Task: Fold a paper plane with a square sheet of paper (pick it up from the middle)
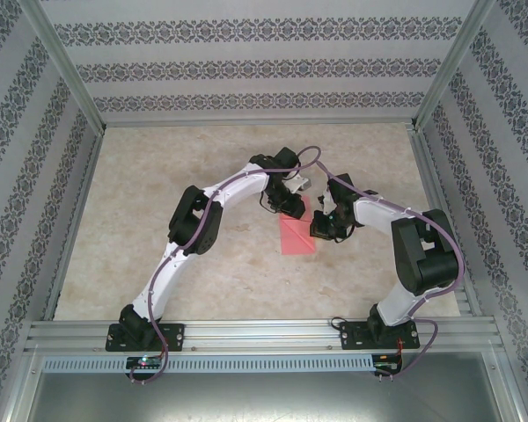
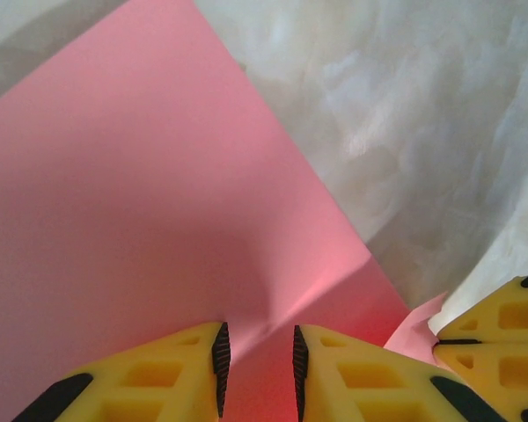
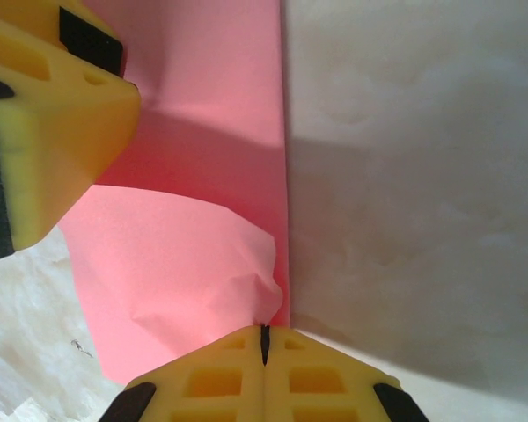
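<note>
Top view: The paper (image 1: 297, 233) lies on the table (image 1: 158, 176) near the middle, showing as a pink upright rectangle with a diagonal fold line across it. The left gripper (image 1: 290, 200) sits over the paper's far part. The right gripper (image 1: 324, 227) stands at the paper's right edge. The two grippers are close together. Jaw state cannot be told from this view.

Left wrist view: The paper (image 2: 141, 202) spreads out from under the left gripper (image 2: 257, 374) and covers the left and centre of the frame. A crease runs across it toward the fingertips. The jaws stand a narrow gap apart, with pink paper showing in the gap. Nothing is seen clamped between them, and contact with the sheet cannot be confirmed. At lower right, a yellow finger (image 2: 497, 352) of the right gripper sits just beside a raised corner of the paper.

Right wrist view: The right gripper (image 3: 264, 347) is fully closed, with its pads meeting in a thin seam. It sits at the paper's straight right edge. A loose flap (image 3: 167, 255) of the paper rises off the flat layer (image 3: 211, 97), and its wrinkled corner runs into the closed tips, so it appears pinched. A finger (image 3: 53, 114) of the left gripper stands over the paper at upper left.
</note>
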Motion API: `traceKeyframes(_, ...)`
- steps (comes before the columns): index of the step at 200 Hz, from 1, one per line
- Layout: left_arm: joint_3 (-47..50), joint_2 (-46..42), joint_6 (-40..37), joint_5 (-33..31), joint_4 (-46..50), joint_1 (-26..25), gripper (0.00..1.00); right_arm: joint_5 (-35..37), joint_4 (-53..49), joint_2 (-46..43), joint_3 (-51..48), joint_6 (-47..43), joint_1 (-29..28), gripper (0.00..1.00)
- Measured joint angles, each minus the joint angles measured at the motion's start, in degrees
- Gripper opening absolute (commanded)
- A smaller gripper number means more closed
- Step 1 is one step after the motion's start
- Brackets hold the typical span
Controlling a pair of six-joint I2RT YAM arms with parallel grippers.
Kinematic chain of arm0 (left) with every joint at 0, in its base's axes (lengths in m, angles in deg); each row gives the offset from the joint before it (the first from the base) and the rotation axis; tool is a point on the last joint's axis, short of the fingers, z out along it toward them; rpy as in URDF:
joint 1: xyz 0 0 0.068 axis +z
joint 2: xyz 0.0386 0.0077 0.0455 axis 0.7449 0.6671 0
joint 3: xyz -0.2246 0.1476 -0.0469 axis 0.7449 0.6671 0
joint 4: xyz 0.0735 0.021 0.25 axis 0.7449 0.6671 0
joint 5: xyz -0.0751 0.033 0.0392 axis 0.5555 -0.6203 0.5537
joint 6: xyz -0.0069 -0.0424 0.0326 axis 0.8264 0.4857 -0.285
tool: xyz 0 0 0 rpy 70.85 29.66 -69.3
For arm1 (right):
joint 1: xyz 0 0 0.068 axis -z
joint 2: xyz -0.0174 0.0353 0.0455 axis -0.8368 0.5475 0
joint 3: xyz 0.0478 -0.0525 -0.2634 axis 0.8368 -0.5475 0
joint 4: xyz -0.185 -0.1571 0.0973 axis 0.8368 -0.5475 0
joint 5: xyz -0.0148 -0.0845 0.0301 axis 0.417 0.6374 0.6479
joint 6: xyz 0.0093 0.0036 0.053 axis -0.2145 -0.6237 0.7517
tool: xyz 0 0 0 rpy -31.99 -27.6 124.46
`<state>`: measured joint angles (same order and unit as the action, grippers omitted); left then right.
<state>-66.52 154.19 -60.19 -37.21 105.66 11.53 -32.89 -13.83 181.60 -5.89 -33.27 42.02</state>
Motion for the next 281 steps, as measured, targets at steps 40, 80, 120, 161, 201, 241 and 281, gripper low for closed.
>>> traceKeyframes(40,0.0,0.0,-0.2,0.2,0.0,0.0,0.3,0.1,-0.3,2.1,0.6,-0.7,-0.1,0.0)
traceKeyframes(80,0.0,0.0,-0.4,0.2,0.0,0.0,0.3,0.4,-0.7,2.6,1.2,-0.9,-0.5,0.0)
traceKeyframes(120,0.0,0.0,-0.7,0.2,0.0,0.0,0.3,0.5,-1.3,3.0,1.6,-1.2,-0.5,0.0)
traceKeyframes(161,0.0,0.0,-0.8,0.5,0.0,0.0,0.3,2.1,-2.2,3.3,2.3,-1.7,-1.4,0.0)
traceKeyframes(201,0.0,0.0,-0.3,2.0,0.0,0.3,0.31,3.8,-2.7,3.3,2.7,-1.7,-2.4,0.0)
traceKeyframes(241,0.0,-1.2,0.8,2.6,0.0,0.4,0.32,5.9,-3.2,3.3,3.2,-1.7,-3.5,0.0)
traceKeyframes(281,2.4,-6.8,2.1,3.3,-0.4,0.3,0.31,6.5,-3.3,3.3,3.2,-1.7,-3.8,0.0)
